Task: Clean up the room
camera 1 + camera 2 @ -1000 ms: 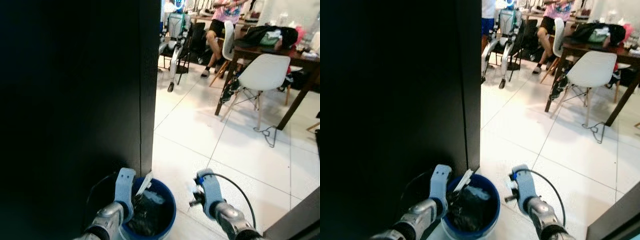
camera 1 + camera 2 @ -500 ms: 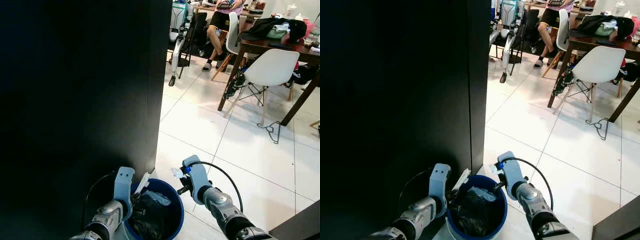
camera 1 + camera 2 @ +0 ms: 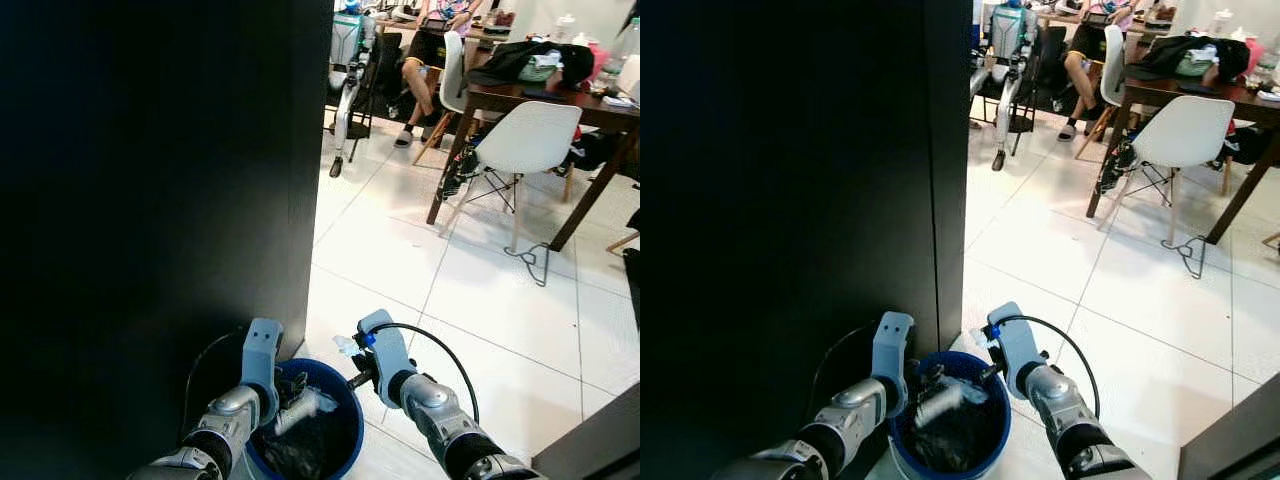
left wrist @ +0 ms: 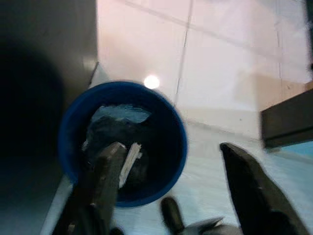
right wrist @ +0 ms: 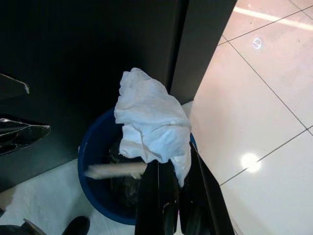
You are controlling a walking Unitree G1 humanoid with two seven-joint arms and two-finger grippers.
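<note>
Blue plastic, round and lined with a dark bag: the bin (image 3: 950,425) stands on the white tile floor (image 3: 500,300) hard against the corner of a black cabinet (image 3: 150,200), directly below and between our two arms.

At the left, our left gripper (image 3: 290,385) hangs over the bin's near-left rim with its fingers spread wide and nothing between them. A pale flat strip (image 4: 128,161) leans among the contents below it, touching neither finger so far as we can tell.

To the right, our right gripper (image 5: 168,188) is clenched on a crumpled white tissue (image 5: 151,125), pinching its lower edge (most of the wad bulges free beyond the fingertips). We judge the coming move to turn on this: the bin mouth lies just inward of that gripper, toward our left, and beneath it, with the tissue at or just over the right rim. The right arm is the one placed to drop it.

A wooden table (image 3: 560,100) and white chair (image 3: 525,140) stand together well away across the floor.
</note>
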